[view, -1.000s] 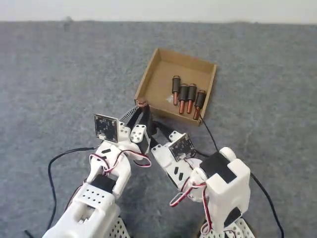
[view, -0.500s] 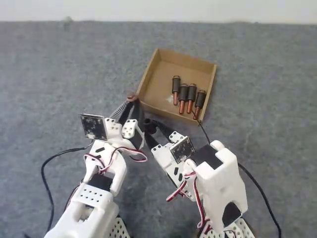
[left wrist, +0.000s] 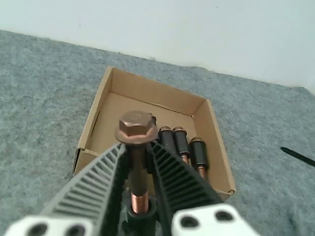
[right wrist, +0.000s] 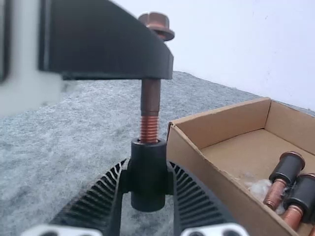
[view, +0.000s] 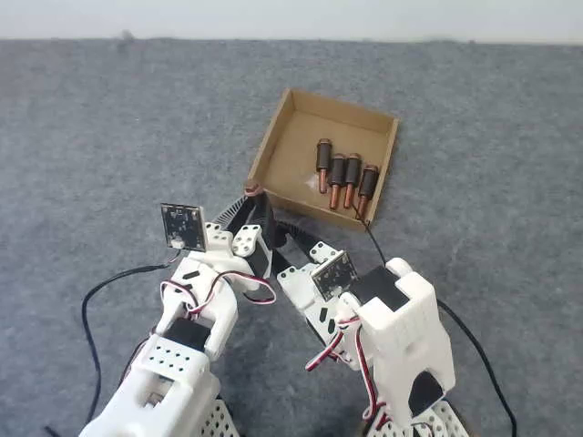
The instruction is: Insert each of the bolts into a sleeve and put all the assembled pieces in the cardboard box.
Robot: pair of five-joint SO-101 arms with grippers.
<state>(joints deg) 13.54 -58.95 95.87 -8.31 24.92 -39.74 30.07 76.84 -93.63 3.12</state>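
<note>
We found the left gripper (left wrist: 137, 150) pinching a copper-coloured bolt (left wrist: 135, 129) by its shank, the two ribbed fingers pressed against it from either side and the hexagonal head standing proud above the fingertips. The bolt stood close to upright, threads down. Directly below it, the right gripper (right wrist: 147, 173) was clamped on a black sleeve (right wrist: 147, 156), which it gripped around the lower half with the open end facing up. From the right wrist view we saw the bolt's threaded tip meeting the mouth of the sleeve; most of the thread and all of the smooth shank were above the rim, so the bolt was at most barely entered, and how deep it sat we could not tell. One black finger (right wrist: 98, 39) of the left gripper crossed in front of the shank just under the head. In the high view the two grippers met just beside the near left corner of the cardboard box (view: 293, 157), outside its wall and above the grey carpet (view: 109, 118) that covered the table. Inside the box we counted four assembled pieces (view: 344, 180) lying side by side toward the right wall, black sleeves pointing away from the arms and copper ends toward them. A black cable (view: 474, 337) trailed across the carpet beside the right arm.
</note>
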